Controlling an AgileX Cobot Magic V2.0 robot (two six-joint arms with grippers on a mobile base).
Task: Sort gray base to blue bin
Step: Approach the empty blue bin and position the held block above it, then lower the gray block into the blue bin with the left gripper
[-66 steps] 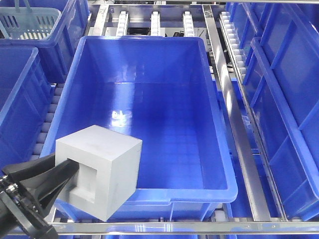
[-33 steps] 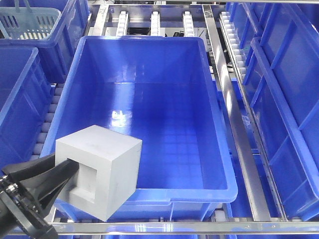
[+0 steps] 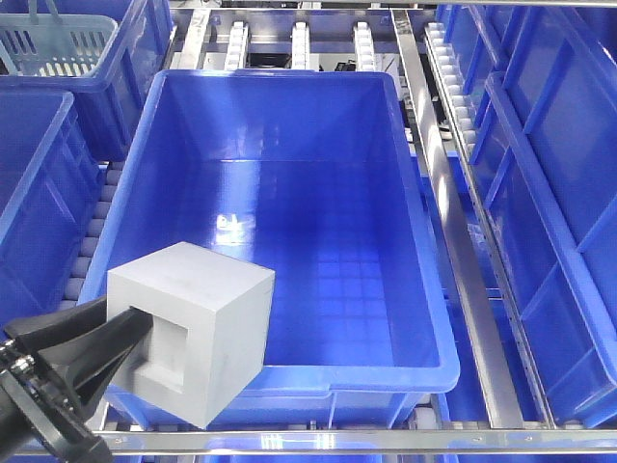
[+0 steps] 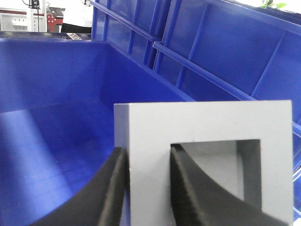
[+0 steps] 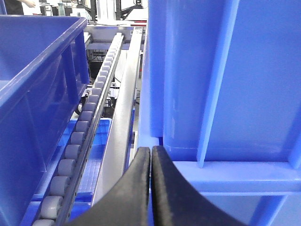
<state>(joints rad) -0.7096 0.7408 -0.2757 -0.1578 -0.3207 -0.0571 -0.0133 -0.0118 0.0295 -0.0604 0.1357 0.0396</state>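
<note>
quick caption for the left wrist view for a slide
Left end effector pinches one wall of the gray base, one finger inside its square recess, held above the empty blue bin.

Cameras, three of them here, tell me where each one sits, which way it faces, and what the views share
Front view: mounted high, looking down into the blue bin; the left gripper shows at lower left, holding the gray base over the bin's near-left corner.
Left wrist view: sits behind the left gripper, facing along its fingers into the bin; one finger outside the base, one in its recess.
Right wrist view: low beside the bins, looking along a roller rail; right gripper shut, empty.
Front and left wrist views share base, bin, left gripper.
</note>
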